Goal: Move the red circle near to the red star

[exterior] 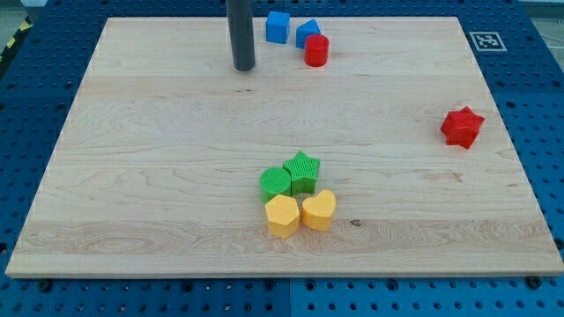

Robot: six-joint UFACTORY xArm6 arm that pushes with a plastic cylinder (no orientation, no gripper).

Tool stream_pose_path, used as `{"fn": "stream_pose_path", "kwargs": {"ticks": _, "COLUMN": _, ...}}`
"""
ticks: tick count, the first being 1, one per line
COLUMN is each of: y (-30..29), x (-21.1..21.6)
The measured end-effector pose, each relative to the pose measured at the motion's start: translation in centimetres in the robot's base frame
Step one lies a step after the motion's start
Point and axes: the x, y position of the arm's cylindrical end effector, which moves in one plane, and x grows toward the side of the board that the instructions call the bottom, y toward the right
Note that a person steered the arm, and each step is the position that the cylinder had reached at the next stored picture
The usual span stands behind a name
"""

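The red circle (316,50) is a short red cylinder near the view's top, just right of centre, touching a blue block at its upper left. The red star (462,127) lies alone near the board's right edge, well below and right of the circle. My tip (244,66) rests on the board to the left of the red circle, with a gap between them. The dark rod rises out of the view's top.
A blue cube (278,26) and a blue angular block (307,33) sit by the red circle. A green block (275,182), green star (303,172), yellow hexagon (282,216) and yellow heart (318,210) cluster at lower centre. The wooden board (132,176) lies on a blue perforated table.
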Motion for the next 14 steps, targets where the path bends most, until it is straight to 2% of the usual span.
{"fn": "stream_pose_path", "kwargs": {"ticks": 1, "y": -0.8, "x": -3.3}}
{"fn": "stream_pose_path", "kwargs": {"ticks": 2, "y": 2.3, "x": -5.1}}
{"fn": "stream_pose_path", "kwargs": {"ticks": 5, "y": 4.8, "x": -5.1}}
{"fn": "stream_pose_path", "kwargs": {"ticks": 6, "y": 7.4, "x": -5.1}}
{"fn": "stream_pose_path", "kwargs": {"ticks": 9, "y": 11.5, "x": -0.8}}
{"fn": "stream_pose_path", "kwargs": {"ticks": 12, "y": 19.8, "x": -0.2}}
{"fn": "stream_pose_path", "kwargs": {"ticks": 14, "y": 22.2, "x": 0.0}}
